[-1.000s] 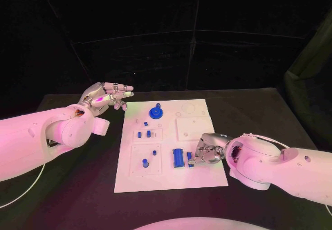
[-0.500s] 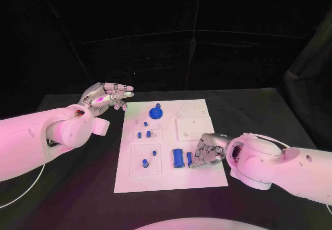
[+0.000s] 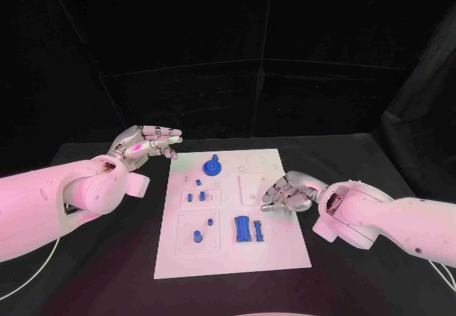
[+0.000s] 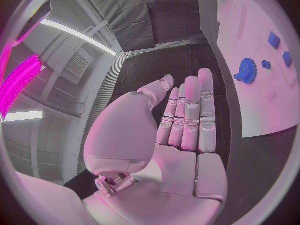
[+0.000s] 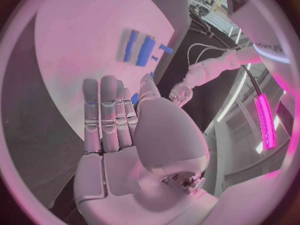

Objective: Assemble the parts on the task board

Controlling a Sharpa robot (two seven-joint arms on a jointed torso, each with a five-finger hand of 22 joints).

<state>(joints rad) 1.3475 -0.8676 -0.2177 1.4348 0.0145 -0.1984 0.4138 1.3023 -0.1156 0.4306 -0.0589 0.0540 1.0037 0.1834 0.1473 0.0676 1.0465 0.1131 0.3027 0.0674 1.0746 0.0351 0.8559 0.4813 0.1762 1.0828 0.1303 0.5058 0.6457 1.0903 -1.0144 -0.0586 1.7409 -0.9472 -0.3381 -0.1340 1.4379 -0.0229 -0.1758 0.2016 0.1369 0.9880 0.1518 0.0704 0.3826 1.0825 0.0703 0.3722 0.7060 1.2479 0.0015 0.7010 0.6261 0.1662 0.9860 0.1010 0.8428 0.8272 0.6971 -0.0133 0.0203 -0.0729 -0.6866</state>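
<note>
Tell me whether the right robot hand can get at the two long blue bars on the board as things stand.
Probably yes. The right robot hand hangs over the task board just beyond the two long blue bars, holding nothing, and nothing lies between them.

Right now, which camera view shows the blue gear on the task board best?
The left wrist view: the blue gear lies unobstructed at the far end of the task board. The head view shows it smaller, with its teeth less clear. In the right wrist view I cannot identify it.
</note>
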